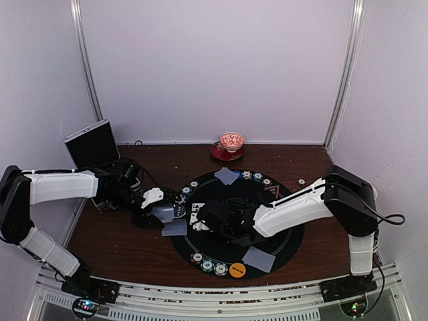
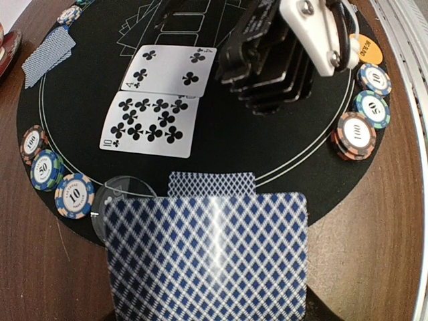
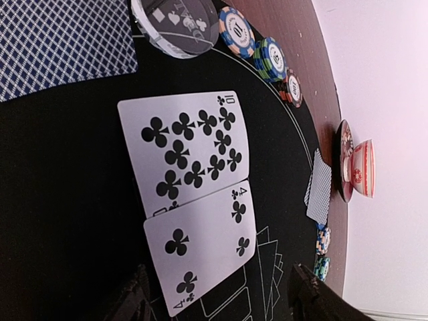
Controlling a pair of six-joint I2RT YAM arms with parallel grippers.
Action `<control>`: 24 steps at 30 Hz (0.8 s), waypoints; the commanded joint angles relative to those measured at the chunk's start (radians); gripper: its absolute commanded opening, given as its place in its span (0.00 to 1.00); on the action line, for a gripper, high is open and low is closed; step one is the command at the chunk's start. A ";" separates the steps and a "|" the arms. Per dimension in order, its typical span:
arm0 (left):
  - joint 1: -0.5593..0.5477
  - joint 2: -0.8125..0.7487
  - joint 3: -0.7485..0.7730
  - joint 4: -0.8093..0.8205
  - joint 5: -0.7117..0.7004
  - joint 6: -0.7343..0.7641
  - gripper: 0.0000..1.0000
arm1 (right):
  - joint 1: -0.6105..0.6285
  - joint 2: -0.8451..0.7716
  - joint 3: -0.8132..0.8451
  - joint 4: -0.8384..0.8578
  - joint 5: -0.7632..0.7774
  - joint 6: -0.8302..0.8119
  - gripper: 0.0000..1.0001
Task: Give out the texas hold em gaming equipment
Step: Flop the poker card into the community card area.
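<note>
Left arm reaches across the table [image 1: 120, 247], left fingers [image 1: 160, 208] clamped on a blue-backed card [image 2: 207, 261] held face down at the left rim of the black mat [image 1: 214, 251]; whether they grip one card or several cannot be told. Just past it a second card [image 2: 211, 184] lies face down on that rim, a clear disc [image 2: 124, 194] beside it. The far-left chips [image 2: 45, 169], marked 10, 50 and 100, curve along the rim from the disc. On the mat's left part the ten of clubs [image 2: 152, 124] lies face up, and the four of clubs [image 2: 172, 67] overlaps its right edge. The right fingers [image 3: 221, 294] hang over the four, spread wide and holding nothing. On the near rim sit the near chips [image 1: 207, 265], three in a row, then an orange disc [image 1: 237, 270], then the near-right card [image 1: 258, 258], face down. On the far rim lie the far cards [image 1: 226, 176], face down, with the far chips [image 1: 257, 177] to their right. Beyond the mat a red-and-white bowl [image 1: 232, 140] stands on a red saucer [image 1: 219, 153]
</note>
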 commanded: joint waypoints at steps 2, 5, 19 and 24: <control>0.005 -0.024 0.000 0.004 0.028 0.007 0.58 | 0.008 -0.064 -0.007 -0.047 0.042 0.044 0.72; 0.004 -0.024 0.000 0.004 0.027 0.008 0.58 | 0.014 -0.114 -0.010 -0.063 0.041 0.086 0.74; 0.004 -0.032 0.001 0.004 0.028 0.006 0.58 | -0.083 -0.487 -0.164 0.112 -0.406 0.663 1.00; 0.005 -0.029 0.001 0.003 0.028 0.004 0.58 | -0.136 -0.465 -0.175 0.234 -0.606 0.946 1.00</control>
